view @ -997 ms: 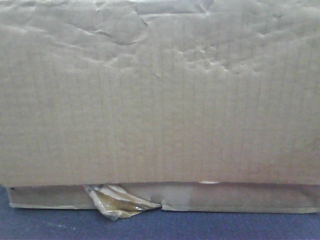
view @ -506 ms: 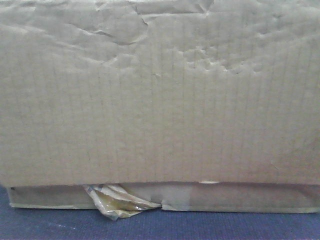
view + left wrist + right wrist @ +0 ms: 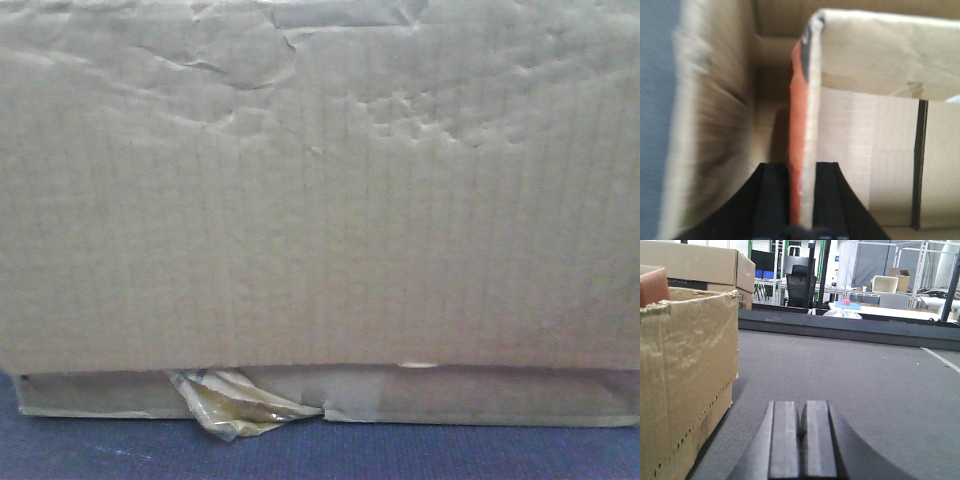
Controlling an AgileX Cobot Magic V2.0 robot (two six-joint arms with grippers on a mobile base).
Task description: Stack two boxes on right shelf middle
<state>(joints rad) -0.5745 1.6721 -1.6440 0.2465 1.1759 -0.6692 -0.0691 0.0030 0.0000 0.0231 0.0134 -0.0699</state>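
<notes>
A large creased cardboard box point(image 3: 320, 200) fills the front view, standing on blue-grey carpet with torn tape at its lower edge. In the left wrist view my left gripper point(image 3: 801, 167) is shut on an upright cardboard flap point(image 3: 802, 100) of an open box, orange-red on its left face. The box's inside point(image 3: 865, 135) lies to the right. In the right wrist view my right gripper point(image 3: 802, 407) is shut and empty, low over grey carpet, just right of a cardboard box point(image 3: 685, 375). A second cardboard box point(image 3: 700, 265) stands behind it. White metal shelving shows in the background.
A dark raised ledge point(image 3: 850, 327) runs along the far edge of the carpeted tabletop ahead of my right gripper. Tables, a black chair point(image 3: 801, 277) and metal frames stand behind it. Open grey carpet point(image 3: 865, 370) lies to the right of the box.
</notes>
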